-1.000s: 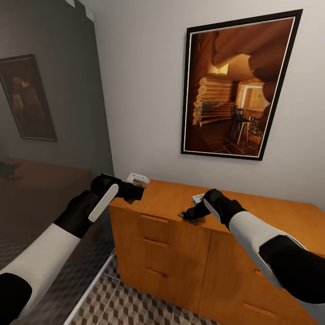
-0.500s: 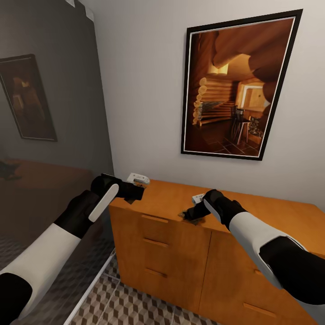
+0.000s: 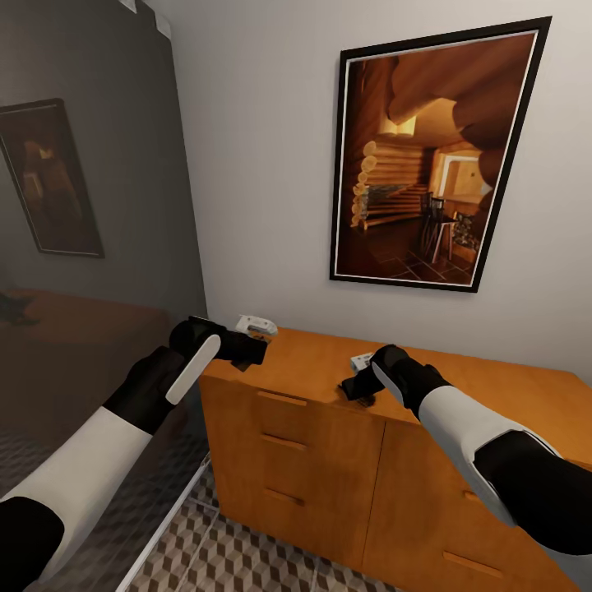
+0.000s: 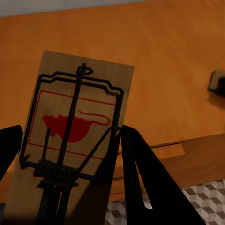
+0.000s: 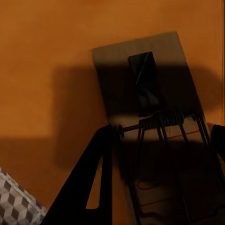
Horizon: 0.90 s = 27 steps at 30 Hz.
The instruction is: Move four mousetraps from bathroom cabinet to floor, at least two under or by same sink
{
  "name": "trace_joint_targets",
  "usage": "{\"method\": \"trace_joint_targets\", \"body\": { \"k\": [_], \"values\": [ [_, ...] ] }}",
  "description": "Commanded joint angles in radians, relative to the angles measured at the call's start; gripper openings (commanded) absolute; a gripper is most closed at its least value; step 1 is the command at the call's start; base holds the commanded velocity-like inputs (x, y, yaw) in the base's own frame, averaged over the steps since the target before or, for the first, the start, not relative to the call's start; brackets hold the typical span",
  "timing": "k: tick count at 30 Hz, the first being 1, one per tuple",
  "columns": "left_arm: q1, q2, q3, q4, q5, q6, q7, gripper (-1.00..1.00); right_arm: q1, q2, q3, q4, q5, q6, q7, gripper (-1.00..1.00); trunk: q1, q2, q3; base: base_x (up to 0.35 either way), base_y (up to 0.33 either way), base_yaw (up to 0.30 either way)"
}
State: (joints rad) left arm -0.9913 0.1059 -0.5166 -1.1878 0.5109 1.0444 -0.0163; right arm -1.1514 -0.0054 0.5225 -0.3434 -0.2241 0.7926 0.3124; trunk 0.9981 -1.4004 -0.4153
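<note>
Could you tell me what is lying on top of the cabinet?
On the cabinet top, a mousetrap sits between the left gripper's fingers, another between the right's. The grippers cover parts of both.

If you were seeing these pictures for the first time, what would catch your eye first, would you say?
Probably the large black-framed log-cabin picture on the white wall, above the low orange-brown wooden cabinet. Next, both black grippers over the cabinet top: the left wrist view shows a pale wooden mousetrap with a red mouse print between the left gripper's fingers, and the right wrist view another trap on the top.
</note>
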Motion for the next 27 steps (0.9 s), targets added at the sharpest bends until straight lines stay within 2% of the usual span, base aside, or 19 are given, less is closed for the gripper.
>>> {"method": "trace_joint_targets", "body": {
  "k": [1,8,10,13,14,20,22,24,27],
  "values": [
    [-0.001,0.001,-0.002,-0.001,-0.005,0.003,-0.002,-1.0,-0.001,-0.001,0.009,0.058,0.023,0.002,-0.004,-1.0,0.0,-0.001,-0.001,0.0,0.0,0.0],
    [-0.001,0.001,-0.002,0.001,-0.005,0.003,-0.002,-1.0,-0.001,-0.007,0.006,0.056,0.048,0.005,-0.01,-1.0,0.0,-0.001,-0.001,0.0,0.0,0.0],
    [-0.001,0.001,-0.003,0.003,-0.005,0.003,-0.002,-1.0,-0.001,-0.017,0.004,0.049,0.05,0.012,-0.013,-1.0,0.0,-0.001,-0.001,0.0,0.0,0.0],
    [-0.001,-0.003,-0.003,0.005,-0.005,0.003,-0.002,-1.0,-0.001,-0.052,-0.001,0.032,0.052,0.051,-0.018,-1.0,0.0,-0.001,-0.001,0.0,0.0,0.0],
    [-0.001,-0.005,-0.003,0.005,-0.005,0.003,-0.002,-1.0,-0.001,-0.068,-0.004,0.0,0.052,0.087,-0.021,-1.0,0.0,-0.001,-0.001,0.0,0.0,0.0],
    [-0.001,-0.006,-0.003,0.006,-0.005,0.003,-0.002,-1.0,-0.001,-0.113,-0.013,-0.205,0.052,0.255,-0.033,-1.0,0.0,-0.001,-0.001,0.0,0.0,0.0],
    [-0.001,-0.006,-0.003,0.006,-0.005,0.003,-0.002,-1.0,-0.001,-0.12,-0.029,-0.27,0.052,0.255,-0.035,-1.0,0.0,-0.001,-0.001,0.0,0.0,0.0],
    [-0.001,-0.006,-0.003,0.007,-0.005,0.003,-0.002,-1.0,-0.001,-0.124,-0.064,-0.324,0.052,0.255,-0.038,-1.0,0.0,-0.001,-0.001,0.0,0.0,0.0],
    [-0.001,-0.006,-0.003,0.008,-0.005,0.003,-0.002,-1.0,-0.001,-0.126,-0.101,-0.356,0.052,0.255,-0.05,-1.0,0.0,-0.001,-0.001,0.0,0.0,0.0]
  ]
}}
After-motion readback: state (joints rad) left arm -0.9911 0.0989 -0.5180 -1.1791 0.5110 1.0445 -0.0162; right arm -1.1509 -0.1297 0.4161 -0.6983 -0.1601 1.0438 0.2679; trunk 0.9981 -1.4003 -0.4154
